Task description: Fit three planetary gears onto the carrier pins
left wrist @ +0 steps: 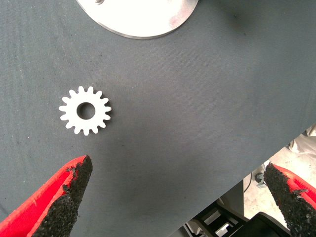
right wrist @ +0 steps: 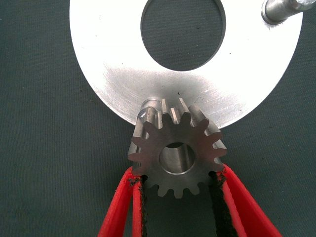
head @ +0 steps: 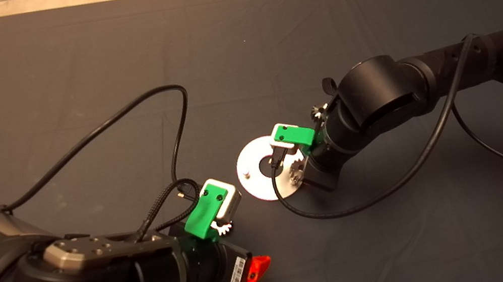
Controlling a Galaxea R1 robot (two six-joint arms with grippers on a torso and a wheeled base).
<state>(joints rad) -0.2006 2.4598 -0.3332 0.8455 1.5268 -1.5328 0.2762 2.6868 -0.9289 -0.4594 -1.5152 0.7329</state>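
Risk of jamming or tipping: right end effector [right wrist: 178, 190] clamped on a planetary gear [right wrist: 176, 150] over the near rim of the disc [right wrist: 123, 74], bore seemingly not seated on a pin; left end effector [left wrist: 177, 197] spread wide above another gear [left wrist: 85, 110] on the table [head: 264, 31].

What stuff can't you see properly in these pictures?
Right wrist view: the held gear covers what is under it, so a pin there cannot be seen.
Head view: the right arm hides part of the disc and any pins there.
Left wrist view: the top edge cuts off most of the disc, beyond the loose gear.
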